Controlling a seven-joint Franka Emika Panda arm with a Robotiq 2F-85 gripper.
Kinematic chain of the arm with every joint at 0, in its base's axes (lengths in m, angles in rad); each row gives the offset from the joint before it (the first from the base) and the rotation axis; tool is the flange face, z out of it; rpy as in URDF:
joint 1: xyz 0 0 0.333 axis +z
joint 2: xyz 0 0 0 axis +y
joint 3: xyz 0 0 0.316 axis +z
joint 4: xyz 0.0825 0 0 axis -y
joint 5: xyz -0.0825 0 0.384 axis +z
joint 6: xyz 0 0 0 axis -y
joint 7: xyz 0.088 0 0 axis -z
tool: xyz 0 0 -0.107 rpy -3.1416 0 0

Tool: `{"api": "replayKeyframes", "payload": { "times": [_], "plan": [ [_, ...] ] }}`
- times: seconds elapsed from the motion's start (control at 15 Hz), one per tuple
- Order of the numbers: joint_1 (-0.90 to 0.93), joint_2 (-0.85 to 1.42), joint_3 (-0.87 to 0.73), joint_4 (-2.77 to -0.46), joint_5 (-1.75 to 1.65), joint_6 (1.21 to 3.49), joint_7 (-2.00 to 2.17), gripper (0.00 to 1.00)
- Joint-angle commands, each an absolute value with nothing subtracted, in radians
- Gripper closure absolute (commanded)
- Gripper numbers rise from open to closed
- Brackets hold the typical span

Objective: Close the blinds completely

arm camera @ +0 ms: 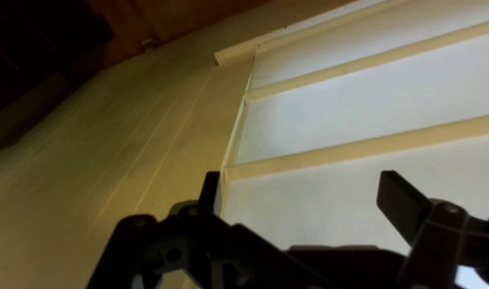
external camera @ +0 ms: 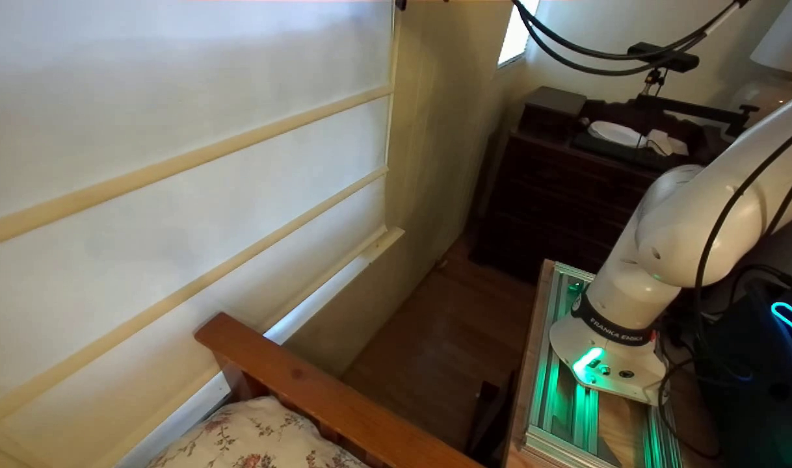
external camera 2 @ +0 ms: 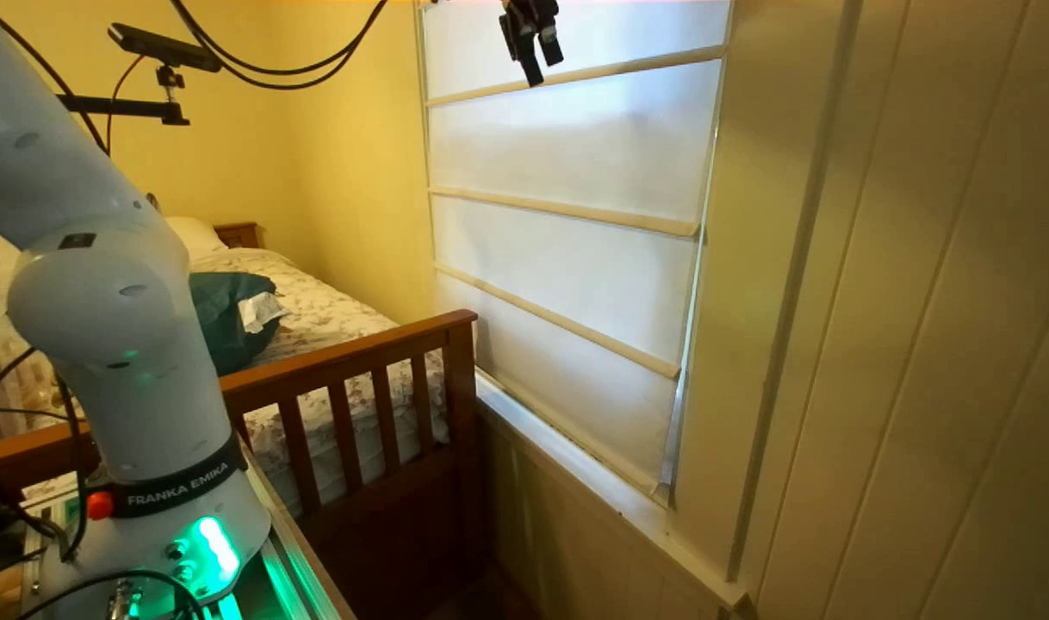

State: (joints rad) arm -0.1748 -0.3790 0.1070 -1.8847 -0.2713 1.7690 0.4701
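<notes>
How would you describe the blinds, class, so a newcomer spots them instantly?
In an exterior view, find the wooden bed. Beside it, above a pale sill, hang the blinds. Wide and pale, they carry horizontal bands; the wall has upright lines.

all views tilted downward, blinds (external camera 2: 567,254) shared

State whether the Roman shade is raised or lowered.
Lowered: in both exterior views, the Roman shade hangs spread out, its bottom edge close to the windowsill.

In an exterior view, the top edge is cropping the Roman blinds (external camera 2: 572,164) and the Robotiq gripper (external camera 2: 544,69).
</notes>
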Motion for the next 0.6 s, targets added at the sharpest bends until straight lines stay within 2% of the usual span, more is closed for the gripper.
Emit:
{"api": "replayKeyframes", "payload": {
  "times": [0.0, 0.2, 0.53],
  "plan": [
    [-0.127, -0.370, 0.060, -1.906, -0.197, 1.688, 0.410, 0.00],
    [-0.105, -0.346, 0.026, -1.932, -0.132, 1.624, 0.338, 0.00],
    [-0.108, -0.336, 0.029, -1.931, -0.161, 1.643, 0.358, 0.00]
  ]
}}
